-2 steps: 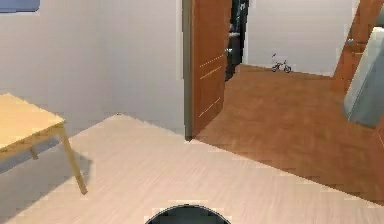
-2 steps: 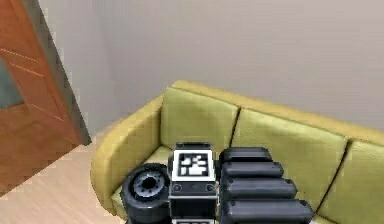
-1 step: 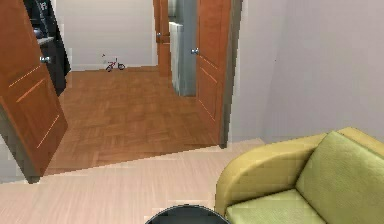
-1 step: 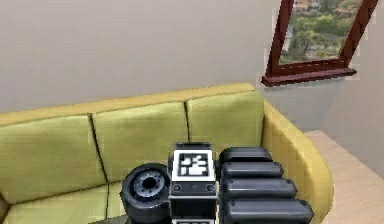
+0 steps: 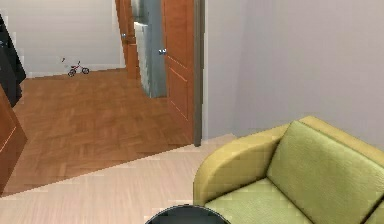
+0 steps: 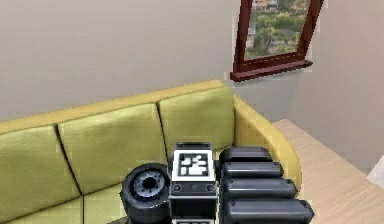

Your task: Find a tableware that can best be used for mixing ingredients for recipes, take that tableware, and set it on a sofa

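Arm side view places the gripper (image 6: 148, 190), a dark round body at the end of the dark segmented arm bar (image 6: 255, 185), low in the picture. A white square marker with black marks (image 6: 192, 165) stands just to its right. Directly behind and below the gripper lies the olive-green upholstered sofa (image 6: 110, 135). Its seat cushions run behind the gripper, its backrest rises beyond it, and its rounded armrest curves past on the arm's right. Up and to the right of the gripper, well apart on the pale wall, is a window with a red-brown wooden frame (image 6: 272, 68).

The gripper's far end cannot be made out against the cushions, so I cannot tell whether it holds anything or how its fingers stand. For the same reason I cannot tell where the mixing tableware is. If it is carried, it would be at that dark end, in front of the seat.

Forward view has the sofa's near end at the lower right. A brown wooden door (image 5: 180, 60) and a brown plank floor (image 5: 90, 120) lie well away from the gripper's side.

With the arm still drawn in, in front of the sofa, I judge this to be the placing step. The next move calls for reaching out and lowering the gripper toward a flat part of the seat, back from the front edge. The tableware should be let go only once it rests level, since a soft cushion may tip it.
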Controlling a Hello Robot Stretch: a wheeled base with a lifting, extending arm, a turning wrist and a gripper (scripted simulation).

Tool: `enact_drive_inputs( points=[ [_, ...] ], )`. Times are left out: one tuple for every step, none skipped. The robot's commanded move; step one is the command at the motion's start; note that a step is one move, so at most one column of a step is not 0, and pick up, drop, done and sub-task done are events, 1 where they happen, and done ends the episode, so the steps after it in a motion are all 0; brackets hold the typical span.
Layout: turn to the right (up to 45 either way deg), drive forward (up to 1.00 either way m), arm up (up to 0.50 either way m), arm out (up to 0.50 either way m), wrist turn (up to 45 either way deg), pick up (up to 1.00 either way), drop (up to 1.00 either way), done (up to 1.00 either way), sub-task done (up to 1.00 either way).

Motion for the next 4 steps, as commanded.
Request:
enact_drive_inputs(
  points=[
    [0.0,0.0,0.0,0.44,0.0,0.0,0.0,0.0,0.0],
    [0.0,0.0,0.0,0.0,45.0,0.0,0.0,0.0,0.0],
    [0.0,0.0,0.0,0.0,15.0,0.0,0.0,0.0,0.0],
    [0.0,0.0,-0.44,0.0,0.0,0.0,0.0,0.0,0.0]
  ],
)
